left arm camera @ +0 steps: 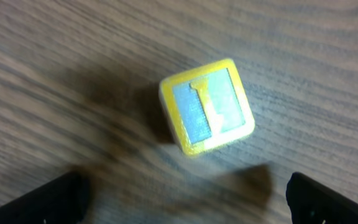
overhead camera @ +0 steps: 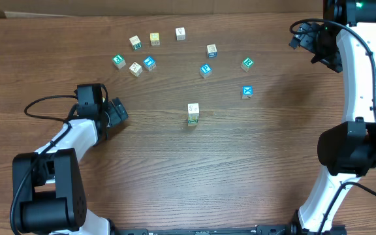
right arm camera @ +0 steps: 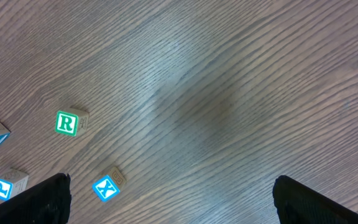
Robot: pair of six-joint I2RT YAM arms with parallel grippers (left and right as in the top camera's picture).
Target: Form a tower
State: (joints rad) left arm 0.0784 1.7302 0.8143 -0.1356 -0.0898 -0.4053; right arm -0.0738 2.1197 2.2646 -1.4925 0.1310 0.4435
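The tower (overhead camera: 192,113) stands mid-table as a short one-cube-wide stack with a pale wood top and a green printed face below. My left gripper (overhead camera: 117,112) is low on the table to its left, open and empty. In the left wrist view, a yellow-rimmed cube (left arm camera: 207,107) with a blue-grey face lies ahead of the open left gripper (left arm camera: 185,208), apart from both fingers; I cannot tell which overhead cube it is. My right gripper (overhead camera: 309,40) hangs open at the far right, empty. From the right wrist, the right gripper (right arm camera: 179,205) is over bare wood.
Several loose cubes lie along the far side, among them a green R cube (right arm camera: 67,122), a blue X cube (right arm camera: 105,188) and a blue P cube (right arm camera: 2,188). In the overhead view the X cube (overhead camera: 247,92) is nearest the tower's right. Cables trail from both arms.
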